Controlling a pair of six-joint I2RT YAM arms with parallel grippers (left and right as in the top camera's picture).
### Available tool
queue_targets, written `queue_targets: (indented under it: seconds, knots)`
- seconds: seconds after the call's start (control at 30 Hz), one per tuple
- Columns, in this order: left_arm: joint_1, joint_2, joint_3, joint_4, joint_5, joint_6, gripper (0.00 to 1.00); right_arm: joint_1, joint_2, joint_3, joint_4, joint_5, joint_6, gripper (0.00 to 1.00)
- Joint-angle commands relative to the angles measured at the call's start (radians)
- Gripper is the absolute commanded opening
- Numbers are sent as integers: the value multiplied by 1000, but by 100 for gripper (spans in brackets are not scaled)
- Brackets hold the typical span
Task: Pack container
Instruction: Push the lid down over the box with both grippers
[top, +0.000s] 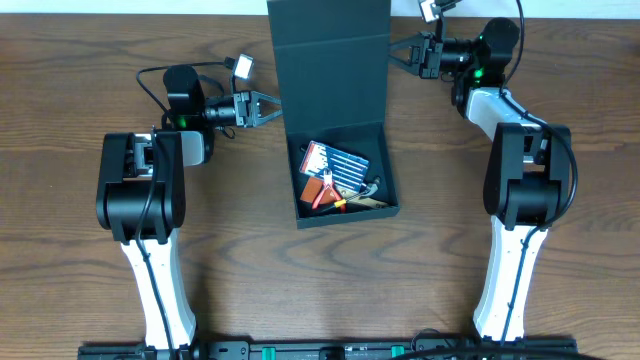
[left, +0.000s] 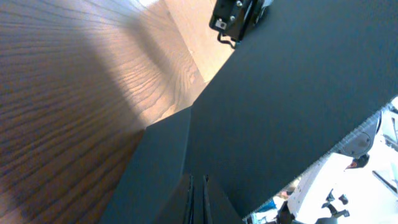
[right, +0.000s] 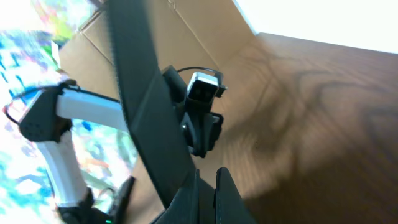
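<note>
Container (top: 330, 70) open, hand tools (top: 338, 190) inside

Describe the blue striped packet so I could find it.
In the middle of the wooden table sits a dark teal box with its lid raised. Inside, toward the back, lies the packet, blue with pale stripes and a red end, unlike the red-handled tool beside it.
</note>
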Motion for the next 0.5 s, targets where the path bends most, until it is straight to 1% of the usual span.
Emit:
queue_targets:
  seconds: [0.0,0.13,0.27,0.47]
  knots:
    - [1,12,24,7,-1,16,6,12,-3,6,33,-13,166,1]
    - [1,12,24,-1,3,15,6,26,-3,6,90,-13,229,1]
    - [1,12,24,0,21,2,6,46,-3,6,191,-13,312,1]
    - [1,12,24,1,32,-31,6,66,-3,6,372,-13,482,2]
